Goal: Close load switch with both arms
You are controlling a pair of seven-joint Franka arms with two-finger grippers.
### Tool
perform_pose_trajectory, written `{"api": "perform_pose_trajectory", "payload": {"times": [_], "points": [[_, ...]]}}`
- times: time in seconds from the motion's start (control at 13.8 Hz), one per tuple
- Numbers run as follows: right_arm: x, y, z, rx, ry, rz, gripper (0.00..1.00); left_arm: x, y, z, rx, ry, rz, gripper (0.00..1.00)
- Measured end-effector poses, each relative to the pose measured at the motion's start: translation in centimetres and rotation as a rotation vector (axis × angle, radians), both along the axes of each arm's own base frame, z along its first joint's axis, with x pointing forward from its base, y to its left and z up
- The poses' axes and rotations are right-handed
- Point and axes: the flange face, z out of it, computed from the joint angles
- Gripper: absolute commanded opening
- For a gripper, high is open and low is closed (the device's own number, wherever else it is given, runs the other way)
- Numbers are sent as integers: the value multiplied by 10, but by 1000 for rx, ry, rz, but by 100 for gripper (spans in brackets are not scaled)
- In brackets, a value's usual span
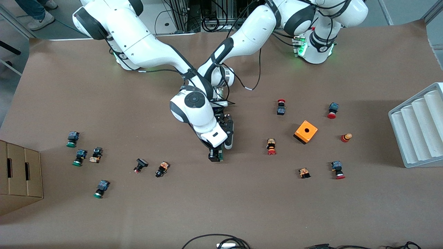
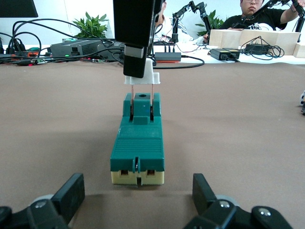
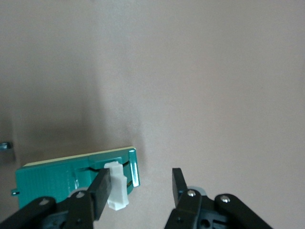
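Note:
The load switch is a narrow green block lying mid-table. In the left wrist view it lies lengthwise just past my open left gripper, which is low at the table and does not touch it. Its white sliding piece stands raised on two metal pins at the end nearer the front camera. My right gripper hangs over that end, jaws open, one finger against the white piece. In the front view the right gripper is over the switch, with the left gripper beside it.
An orange box with a hole and several red-capped push buttons lie toward the left arm's end. Several green-capped buttons lie toward the right arm's end, near a cardboard box. A white ribbed rack stands at the table edge.

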Motion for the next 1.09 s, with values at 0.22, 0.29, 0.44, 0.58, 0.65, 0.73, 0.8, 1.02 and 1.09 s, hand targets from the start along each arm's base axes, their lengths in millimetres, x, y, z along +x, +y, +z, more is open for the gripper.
{"api": "perform_pose_trajectory", "payload": {"times": [0.22, 0.29, 0.44, 0.58, 0.65, 0.73, 0.8, 1.02, 1.09], "points": [[1, -1, 0, 0, 0, -1, 60, 0, 0, 0, 0, 0, 0, 100], [1, -1, -1, 0, 0, -2, 60, 0, 0, 0, 0, 0, 0, 100], [1, -1, -1, 0, 0, -2, 59, 0, 0, 0, 0, 0, 0, 100], [1, -2, -2, -1, 1, -3, 59, 0, 0, 0, 0, 0, 0, 100], [2, -2, -2, -1, 1, -3, 59, 0, 0, 0, 0, 0, 0, 100], [2, -2, -2, -1, 1, -3, 59, 0, 0, 0, 0, 0, 0, 100], [2, -2, -2, 0, 0, -3, 59, 0, 0, 0, 0, 0, 0, 100], [6, 0, 3, 7, -9, -5, 59, 0, 0, 0, 0, 0, 0, 100], [7, 0, 4, 9, -12, -5, 59, 0, 0, 0, 0, 0, 0, 100]]}}
